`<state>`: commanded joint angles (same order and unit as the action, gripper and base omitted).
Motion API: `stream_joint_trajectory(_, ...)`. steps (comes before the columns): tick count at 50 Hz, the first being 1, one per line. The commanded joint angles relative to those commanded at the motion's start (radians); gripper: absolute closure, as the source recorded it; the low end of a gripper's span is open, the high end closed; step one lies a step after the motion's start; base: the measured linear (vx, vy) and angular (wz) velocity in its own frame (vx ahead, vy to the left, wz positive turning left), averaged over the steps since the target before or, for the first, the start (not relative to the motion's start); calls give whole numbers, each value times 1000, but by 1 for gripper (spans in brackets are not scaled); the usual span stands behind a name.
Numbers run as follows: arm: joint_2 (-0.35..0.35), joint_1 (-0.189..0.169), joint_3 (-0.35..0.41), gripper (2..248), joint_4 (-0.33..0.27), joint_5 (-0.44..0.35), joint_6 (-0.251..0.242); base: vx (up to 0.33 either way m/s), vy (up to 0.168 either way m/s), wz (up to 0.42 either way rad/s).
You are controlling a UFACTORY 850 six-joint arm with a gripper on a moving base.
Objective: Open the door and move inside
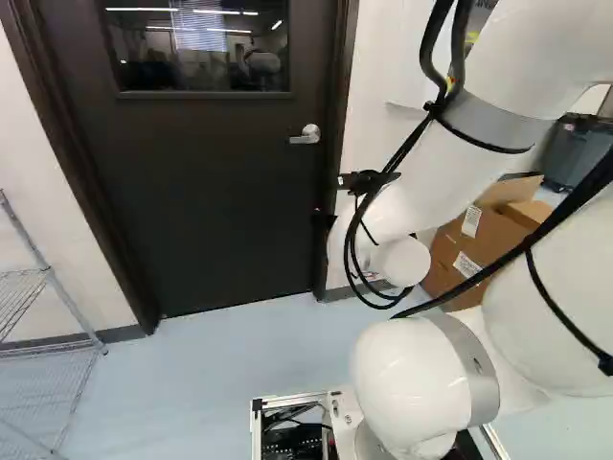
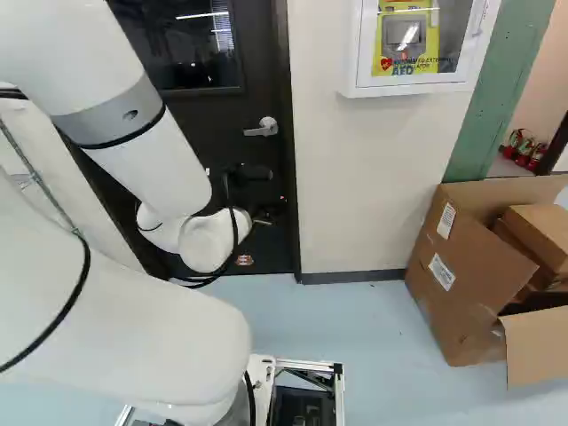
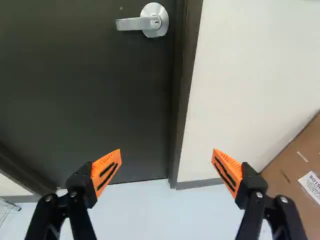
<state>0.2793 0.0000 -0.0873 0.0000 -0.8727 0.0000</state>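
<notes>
A: Where is the door?

B: The dark door [image 1: 220,201] stands closed in its frame [image 3: 185,90], straight ahead of the arm [image 2: 160,169] in the left base view. Its window [image 1: 201,48] shows ceiling lights.

A: And the handle?

B: The silver lever handle [image 3: 137,23] is on the door, close to the frame's upright. Its lever lies level, pointing away from that upright. In the wrist view it is ahead of the gripper [image 2: 268,213], and the fingers are apart from it.

A: Tell me about the jaws.

B: Spread wide, with nothing pinched. The two orange pads [image 3: 106,170] face each other across a gap, and beyond that gap I see the lower part of the frame's upright. (Black on dark, the gripper is hard to pick out in the base views.)

A: What else is around?

B: Beside the frame is a pale wall [image 3: 250,75]. A white cabinet [image 2: 399,90] is mounted on it, with a yellow case [image 2: 413,53] inside. An open cardboard box [image 2: 461,266] sits on the light blue floor [image 3: 165,210] at the right of the right base view.

A: And on the other side of the door?

B: A wire shelf [image 1: 48,350], at the left of the left base view.
</notes>
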Motion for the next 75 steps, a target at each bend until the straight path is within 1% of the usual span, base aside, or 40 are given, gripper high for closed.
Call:
stream_joint_trajectory(44, 0, 0, 0, 3, 0, 0, 0, 83, 175, -306)
stream_joint_trajectory(63, 0, 0, 0, 3, 0, 0, 0, -5, 182, -41)
stream_joint_trajectory(75, 0, 0, 0, 3, 0, 0, 0, 0, 23, 0)
